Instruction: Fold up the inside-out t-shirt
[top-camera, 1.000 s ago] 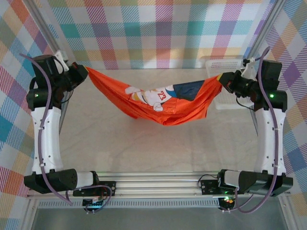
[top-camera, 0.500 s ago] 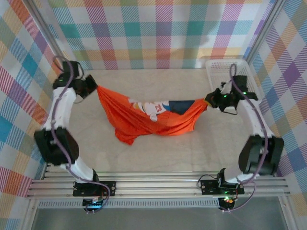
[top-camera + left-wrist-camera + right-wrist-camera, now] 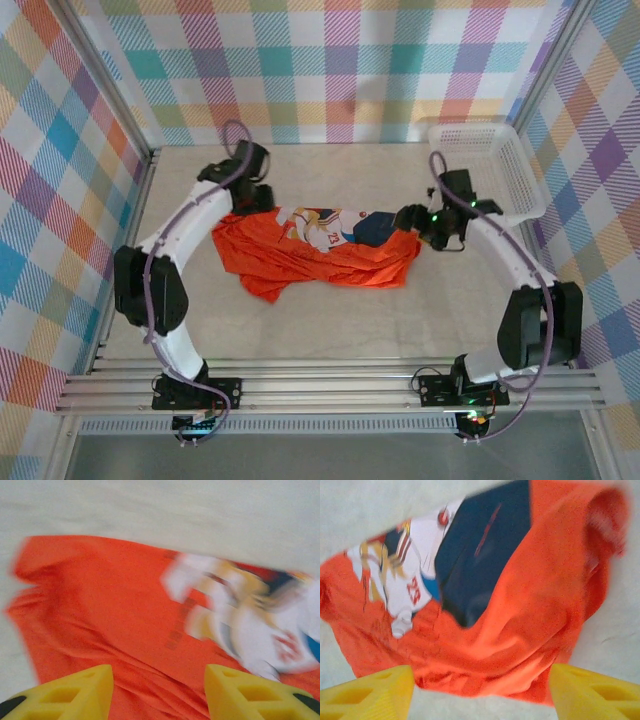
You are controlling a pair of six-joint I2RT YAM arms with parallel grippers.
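The inside-out t-shirt (image 3: 330, 262) lies crumpled on the table's middle, bright orange-red, with its white and dark blue print (image 3: 340, 225) facing up along the far edge. My left gripper (image 3: 254, 205) hovers over the shirt's left end. In the left wrist view its yellow fingers (image 3: 80, 695) stand apart, with orange cloth (image 3: 100, 605) below and nothing pinched in the left gripper (image 3: 157, 687). My right gripper (image 3: 408, 220) is at the shirt's right end. It is open (image 3: 481, 687), and the shirt (image 3: 540, 605) lies just beyond its yellow fingertips (image 3: 590, 690).
A white plastic basket (image 3: 500, 160) stands at the back right, close behind the right arm. Checked walls close in the back and both sides. Bare beige tabletop (image 3: 330, 330) lies in front of the shirt.
Both grippers have opened and let go of the shirt. The shirt, stretched between them before, has dropped onto the table. Both arms have swung inward and down.
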